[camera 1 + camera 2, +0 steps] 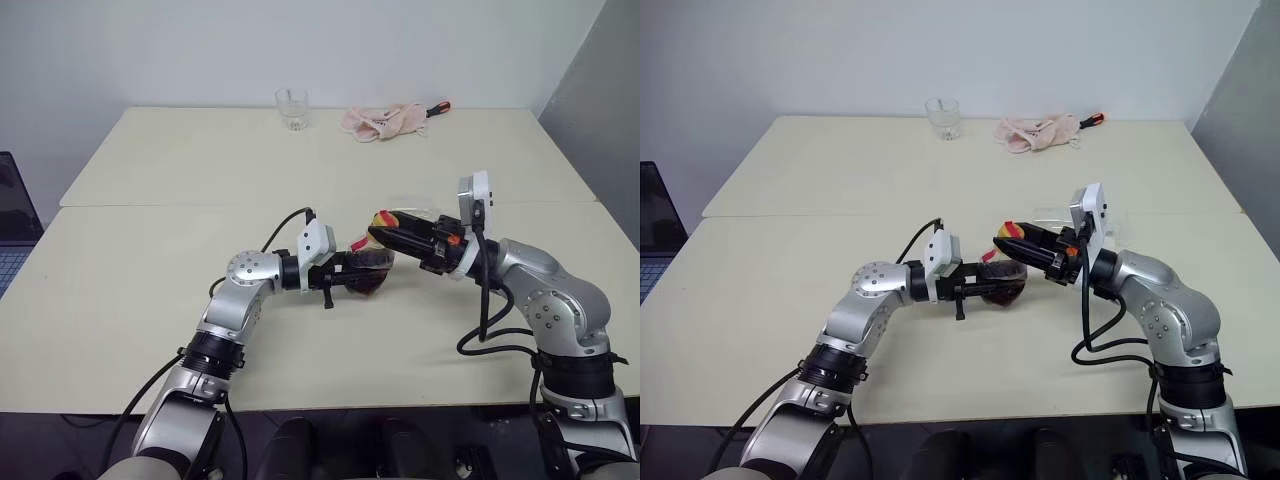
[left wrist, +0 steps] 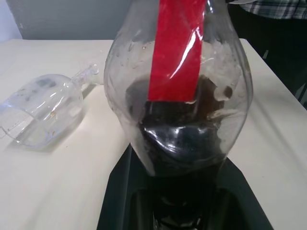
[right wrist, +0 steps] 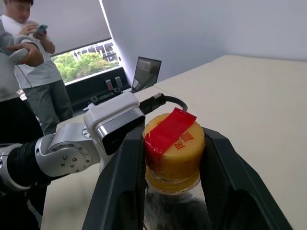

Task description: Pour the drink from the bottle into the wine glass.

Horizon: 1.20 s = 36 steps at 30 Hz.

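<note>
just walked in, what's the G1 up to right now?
It's holding the bottle above the table with both arms. The left gripper is shut on the bottle's round body, which still holds dark drink. The right gripper has its fingers on either side of the yellow cap, which is still on. The wine glass lies on its side on the table, empty. Nothing is poured yet. A tumbler and a pink cloth sit at the far edge.

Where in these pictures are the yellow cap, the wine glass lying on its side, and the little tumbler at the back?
yellow cap (image 3: 175,143): right wrist view, on its side wall.
wine glass (image 2: 45,108): left wrist view, on its bowl.
tumbler (image 1: 292,108): left eye view, on its clear wall.
</note>
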{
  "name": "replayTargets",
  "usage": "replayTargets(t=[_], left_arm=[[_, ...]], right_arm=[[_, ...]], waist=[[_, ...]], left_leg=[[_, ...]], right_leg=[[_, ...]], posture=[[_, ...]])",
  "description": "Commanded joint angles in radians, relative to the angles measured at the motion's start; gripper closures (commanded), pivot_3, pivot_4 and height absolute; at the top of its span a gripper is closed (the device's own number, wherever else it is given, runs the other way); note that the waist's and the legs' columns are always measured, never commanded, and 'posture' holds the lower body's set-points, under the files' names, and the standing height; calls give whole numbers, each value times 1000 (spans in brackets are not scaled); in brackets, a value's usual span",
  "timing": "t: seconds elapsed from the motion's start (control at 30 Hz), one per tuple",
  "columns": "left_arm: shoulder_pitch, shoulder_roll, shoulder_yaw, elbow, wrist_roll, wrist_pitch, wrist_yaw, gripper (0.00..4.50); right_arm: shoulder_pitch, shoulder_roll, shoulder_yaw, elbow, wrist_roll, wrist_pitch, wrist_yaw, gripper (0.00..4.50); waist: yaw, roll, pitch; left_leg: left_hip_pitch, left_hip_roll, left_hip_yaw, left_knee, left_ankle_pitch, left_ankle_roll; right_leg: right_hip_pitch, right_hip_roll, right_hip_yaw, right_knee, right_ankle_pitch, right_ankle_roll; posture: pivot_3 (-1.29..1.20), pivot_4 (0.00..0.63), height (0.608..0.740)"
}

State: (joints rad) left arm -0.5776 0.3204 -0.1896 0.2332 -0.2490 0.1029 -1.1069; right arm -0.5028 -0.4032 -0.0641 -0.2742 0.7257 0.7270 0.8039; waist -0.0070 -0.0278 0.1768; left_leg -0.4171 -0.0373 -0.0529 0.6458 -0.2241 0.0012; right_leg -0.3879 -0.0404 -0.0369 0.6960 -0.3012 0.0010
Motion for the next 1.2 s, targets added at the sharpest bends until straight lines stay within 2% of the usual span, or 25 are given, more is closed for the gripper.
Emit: replayTargets(t=[0.03,0.23,0.3,0.37,0.47,0.63,0.73,0.83,1.13,1.17,1.2], left_arm=[[-1,-2,-7,-17,9,10,17,3834],[1,-3,-6,-20,11,13,18,3835],[1,-3,-7,-19,11,12,17,3835],[0,-4,-6,-19,11,12,17,3835],[2,-4,-6,-20,10,12,17,3835],[-4,-12,-6,-12,10,10,21,3835],[-8,-18,-8,-7,10,10,19,3835],[-15,-21,-9,-1,11,9,19,3835],[-19,-13,-3,8,10,5,23,3835],[-19,-12,0,9,10,5,27,3835],[-18,-10,5,10,10,6,33,3835]], right_arm=[[-45,32,-82,-56,120,-22,-11,3262],[-9,71,-242,-91,270,-19,-162,3297],[33,77,-289,-117,275,-32,-248,3297],[93,64,-314,-128,219,-48,-325,3297],[205,32,-329,-84,45,-90,-459,3297],[347,38,-343,68,-193,-214,-625,3298],[376,51,-330,180,-318,-275,-723,3298],[384,46,-281,227,-384,-295,-717,3298],[367,18,-267,161,-381,-244,-652,256],[364,8,-272,139,-373,-228,-646,0],[362,-8,-273,111,-367,-209,-635,0]], waist=[[1,0,0],[3,0,0],[5,0,0],[6,0,0],[6,0,0],[5,1,0],[5,1,-1],[-1,4,-2],[0,4,-2],[1,5,-1],[1,5,-1]], left_leg=[[0,0,0,0,0,0],[0,0,0,0,0,0],[0,0,0,0,0,0],[0,0,0,0,0,0],[0,-1,1,0,0,0],[0,-1,2,0,0,0],[0,0,2,0,0,0],[1,0,4,-1,0,0],[1,1,4,0,0,0],[1,1,4,0,0,0],[1,1,4,0,0,0]], right_leg=[[0,0,0,0,0,0],[0,0,0,0,0,0],[0,-1,0,0,0,0],[0,-1,0,0,0,0],[0,-1,0,0,0,0],[0,-1,1,1,0,0],[0,-1,1,1,0,0],[0,-1,3,1,0,0],[1,1,2,1,0,0],[1,1,2,1,0,0],[1,1,2,1,0,0]], posture=[[0,150,740],[0,150,740],[0,150,740],[0,150,740],[0,150,740],[0,150,740],[0,150,740],[0,150,740],[0,150,740],[0,150,740],[0,150,740]])
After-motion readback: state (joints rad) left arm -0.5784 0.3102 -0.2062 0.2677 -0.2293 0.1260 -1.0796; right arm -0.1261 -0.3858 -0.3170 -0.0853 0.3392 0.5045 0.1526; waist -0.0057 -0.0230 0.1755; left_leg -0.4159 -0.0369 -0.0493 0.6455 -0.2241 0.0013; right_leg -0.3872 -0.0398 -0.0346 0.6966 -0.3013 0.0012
